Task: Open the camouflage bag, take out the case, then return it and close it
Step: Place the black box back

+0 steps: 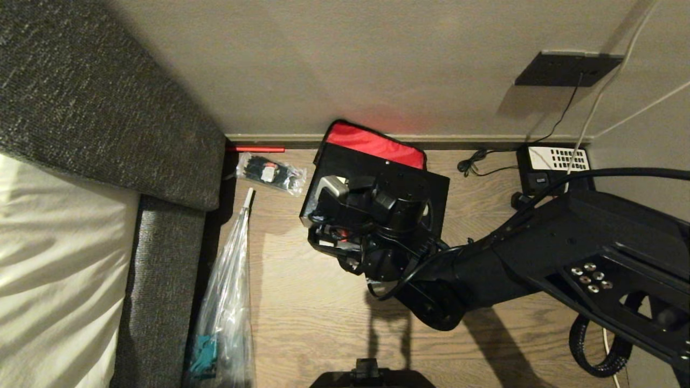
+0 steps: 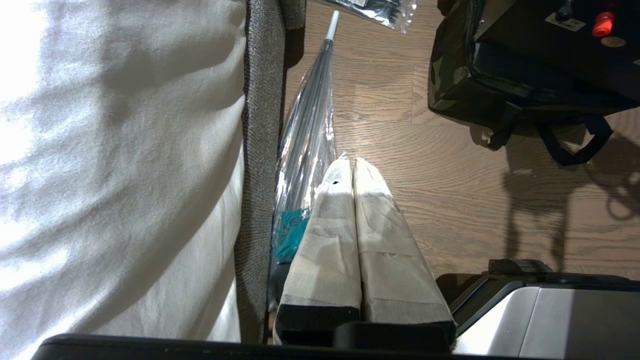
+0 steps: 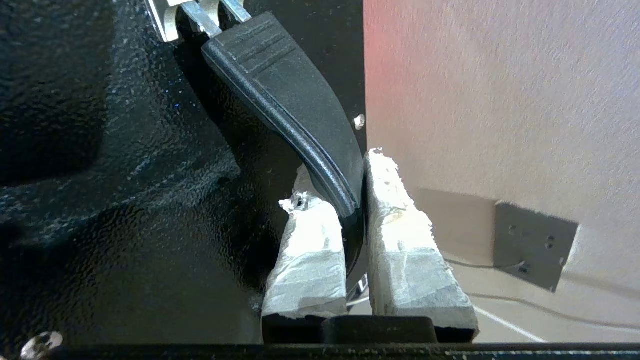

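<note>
Likely hotel room: bed (image 1: 48,258), desk phone (image 1: 555,164)

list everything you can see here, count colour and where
camouflage bag: one, green, black and tan, red lining, on the floor against the wall
case: one, black, over the open bag, its handle clamped in the right pincer
clear packet: one, black items inside, on the floor left of the bag
umbrella: one, clear, lying along the bed
bed: one, grey, white sheet, at left
desk phone: one, black, white keypad, by the wall at right
wall plate: one, dark, on the wall
right pincer: shut on the handle
left pincer: shut, parked above the floor beside the umbrella
</note>
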### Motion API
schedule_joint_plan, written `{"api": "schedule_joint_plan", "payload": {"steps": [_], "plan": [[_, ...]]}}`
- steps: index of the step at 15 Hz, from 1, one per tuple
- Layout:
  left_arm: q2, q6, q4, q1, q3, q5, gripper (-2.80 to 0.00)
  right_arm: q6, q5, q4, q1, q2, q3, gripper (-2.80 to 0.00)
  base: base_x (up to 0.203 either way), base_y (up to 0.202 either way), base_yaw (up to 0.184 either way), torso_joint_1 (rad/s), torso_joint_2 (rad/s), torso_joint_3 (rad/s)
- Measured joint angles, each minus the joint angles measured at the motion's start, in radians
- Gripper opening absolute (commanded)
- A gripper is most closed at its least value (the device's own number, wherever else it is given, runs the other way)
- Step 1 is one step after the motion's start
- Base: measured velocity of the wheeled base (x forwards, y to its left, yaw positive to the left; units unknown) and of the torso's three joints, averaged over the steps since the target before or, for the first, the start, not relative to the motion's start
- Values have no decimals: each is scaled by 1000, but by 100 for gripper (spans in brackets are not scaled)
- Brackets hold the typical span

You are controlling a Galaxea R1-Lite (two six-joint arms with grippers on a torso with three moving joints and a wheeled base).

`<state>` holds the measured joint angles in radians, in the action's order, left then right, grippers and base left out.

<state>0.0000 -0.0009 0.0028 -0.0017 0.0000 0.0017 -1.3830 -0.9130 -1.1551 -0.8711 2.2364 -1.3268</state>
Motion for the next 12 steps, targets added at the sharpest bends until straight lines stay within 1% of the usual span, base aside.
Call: {"api": "schedule_joint_plan", "payload": {"steps": [12], "plan": [[0,0,0,0,0,0,-280,-6,12,14,40,2,17,-280,0,0,0,0,0,0]]}}
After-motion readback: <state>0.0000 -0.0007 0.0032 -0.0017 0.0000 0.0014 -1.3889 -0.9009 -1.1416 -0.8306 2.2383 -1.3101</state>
